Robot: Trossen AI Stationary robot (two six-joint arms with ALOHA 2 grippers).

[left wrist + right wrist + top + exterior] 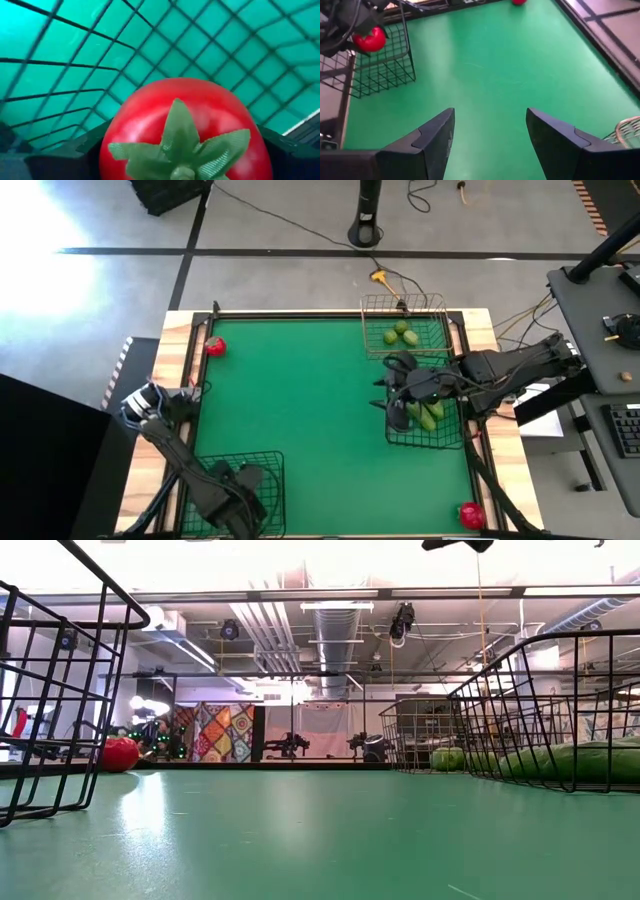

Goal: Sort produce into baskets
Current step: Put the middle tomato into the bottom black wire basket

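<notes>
Above the black basket [262, 470] at the surface's near-left corner, my left fingers [85, 150] clench a red tomato [185, 130]; releasing off-centre could bounce it over the rim. My right fingers [490, 137] hang spread, empty.

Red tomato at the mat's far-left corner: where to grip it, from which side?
Judging by the high view, the tomato sits alone on open mat beside the table rim. It looks roundish, so come straight down and close the jaws across its widest middle, lined up parallel to the rim so neither hits the rim. Left gripper is nearer but already holds a tomato.
</notes>
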